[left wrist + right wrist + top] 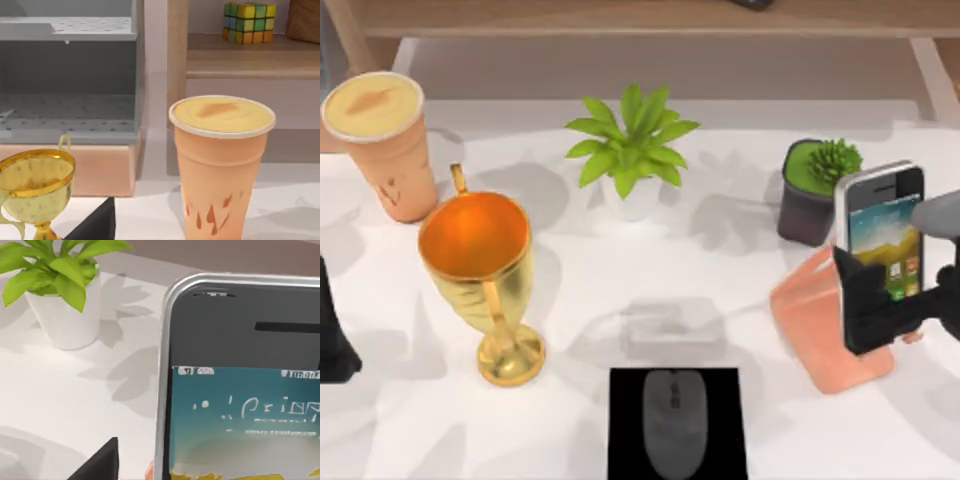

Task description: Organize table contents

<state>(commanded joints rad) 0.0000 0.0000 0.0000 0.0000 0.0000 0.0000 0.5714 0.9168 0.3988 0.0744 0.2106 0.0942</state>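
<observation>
Clearly the right gripper [880, 300] was the one at work, at the top view's right edge, its dark fingers open at the lower part of the smartphone [882, 232], which stood upright, screen facing the camera, against a salmon-coloured stand [820, 330]; whether the phone was seated in that stand could not be told. In the right wrist view the smartphone's silver edge and icon screen [240, 390] loomed close, with a white-potted plant [62, 295] behind. The left gripper [332, 340] sat at the left edge of the table [720, 250], and whether its fingers were apart or together could not be told. The orange paper cup [385, 140] stood upright at the far left, just behind the gold trophy goblet [485, 270], and appeared with its base cut off in the left wrist view [220, 160]. The grey mouse [673, 420] lay on a black mat [625, 400] at the near middle. The phone was probably stiff, thin and slick along its metal edges, so a hold across its 2 long sides, low down, seemed safest. The cup was likely light and crushable, best taken around its mid-body with gentle force. The mouse looked rigid and smooth, suited to a grip across its flanks.
</observation>
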